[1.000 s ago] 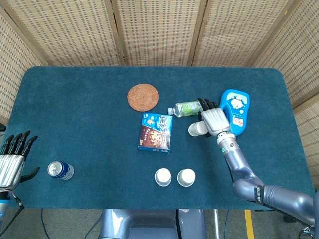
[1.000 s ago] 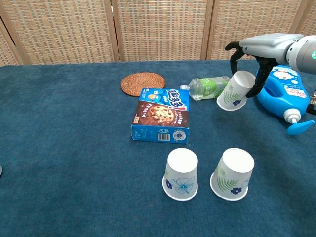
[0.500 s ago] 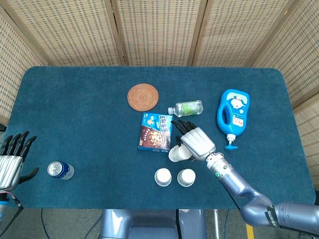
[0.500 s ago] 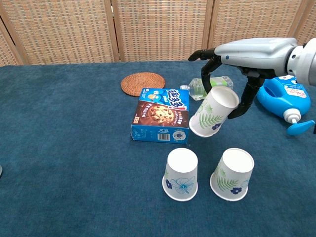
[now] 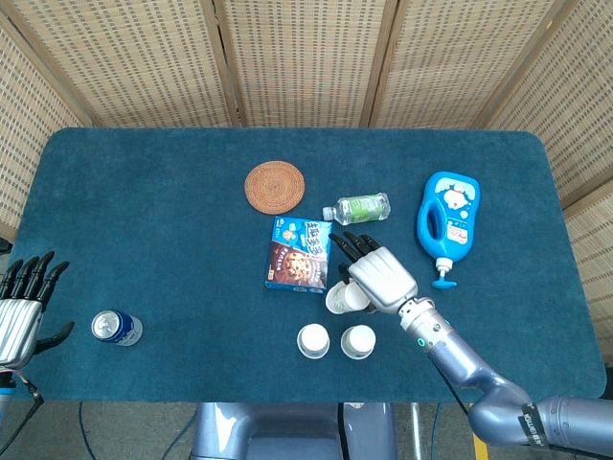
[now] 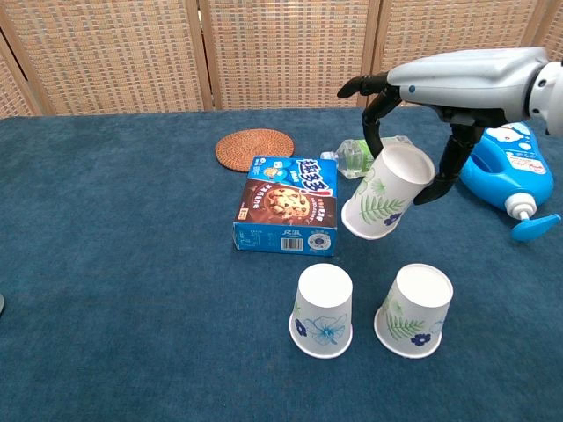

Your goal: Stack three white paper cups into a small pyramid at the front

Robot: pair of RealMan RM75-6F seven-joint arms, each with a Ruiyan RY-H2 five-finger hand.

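a: what is sitting at the left end of the table [image 5: 144, 182]?

b: the left hand [image 5: 21, 305] is hanging off the front left corner, holding nothing, its fingers straight and slightly apart. a drink can [image 5: 116, 328] is standing just beside it, near the front edge.

a: and toward the middle?

b: a woven coaster [image 6: 255, 146] is lying toward the back, with a blue biscuit box [image 6: 288, 205] lying flat in front of it. two white paper cups [image 6: 322, 309] are standing upside down side by side at the front edge, close together; whether they are touching, i cannot tell.

a: where is the third cup?

b: the right hand [image 6: 413, 97] is gripping the third cup [image 6: 386, 193] from above, tilted, in the air above and just behind the pair.

a: anything further right?

b: a small green-labelled bottle [image 5: 359, 208] is lying on its side behind the hand, and a blue detergent bottle [image 5: 447, 220] is lying toward the right edge.
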